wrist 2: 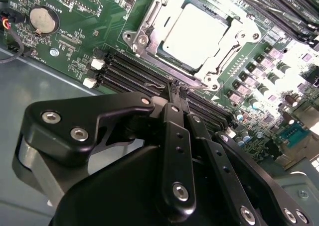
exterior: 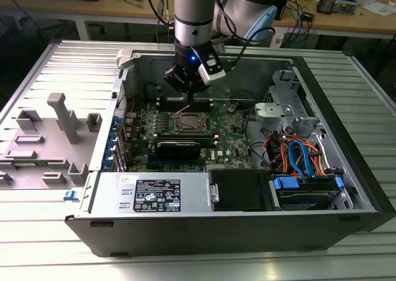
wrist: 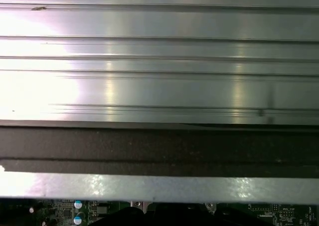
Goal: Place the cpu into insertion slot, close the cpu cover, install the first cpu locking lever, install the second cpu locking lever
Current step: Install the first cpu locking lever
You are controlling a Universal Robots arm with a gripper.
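Note:
The cpu (wrist 2: pixel 192 29), with a bright silver top, lies in the insertion slot (exterior: pixel 189 124) on the green board. The cpu cover (wrist 2: pixel 149 34), a silvery frame, lies flat around the cpu, whose top shows through its window. My gripper (wrist 2: pixel 177 89) hangs just over the slot's edge by the memory slots, its two black fingers pressed together with nothing visible between them. In the exterior view the gripper (exterior: pixel 189 96) is directly above the far side of the slot, and a thin lever rod (exterior: pixel 183 111) slants up from there under the fingertips.
Long black memory slots (wrist 2: pixel 134 71) run along the socket. A coin battery (wrist 2: pixel 44 18) sits on the board. The case (exterior: pixel 346 138) walls enclose the board, with a power supply (exterior: pixel 158 194) in front and cabled drive bays (exterior: pixel 303 163) at the exterior view's right. Grey fixtures (exterior: pixel 62 117) stand outside.

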